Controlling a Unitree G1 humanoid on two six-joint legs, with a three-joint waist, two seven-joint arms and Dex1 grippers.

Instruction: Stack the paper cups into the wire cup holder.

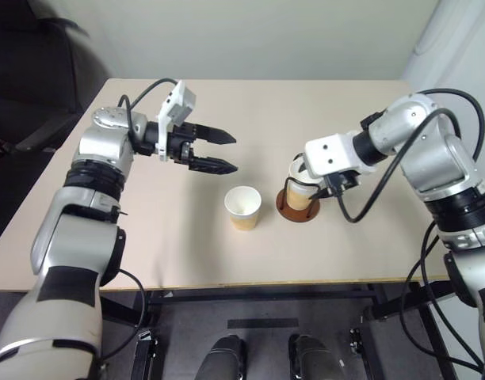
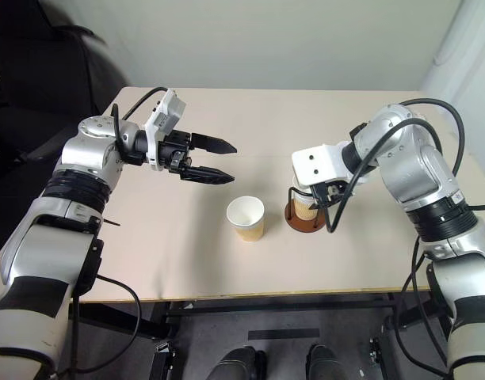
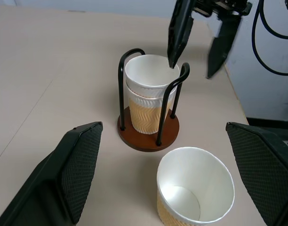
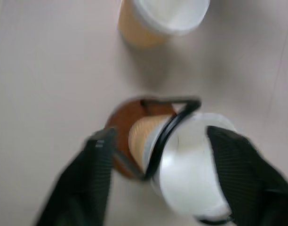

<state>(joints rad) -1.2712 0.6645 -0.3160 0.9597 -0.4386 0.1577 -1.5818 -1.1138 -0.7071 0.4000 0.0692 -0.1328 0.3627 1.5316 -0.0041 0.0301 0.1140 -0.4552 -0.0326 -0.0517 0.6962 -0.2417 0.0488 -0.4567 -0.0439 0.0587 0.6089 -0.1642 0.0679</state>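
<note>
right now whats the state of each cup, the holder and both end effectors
two nested cups: upright, stacked in the holder, the top one sitting high
loose cup: upright on the table, empty, beside the holder
wire holder: upright on the table, two cups inside
left end effector: open, empty, above the table
right end effector: open, fingers either side of the top cup's rim

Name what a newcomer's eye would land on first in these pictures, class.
First, the wire cup holder on the table, with two paper cups nested inside and the right claw open just above their rim. Next, a lone third cup stands upright beside it, and the left claw hovers open nearby.
</note>
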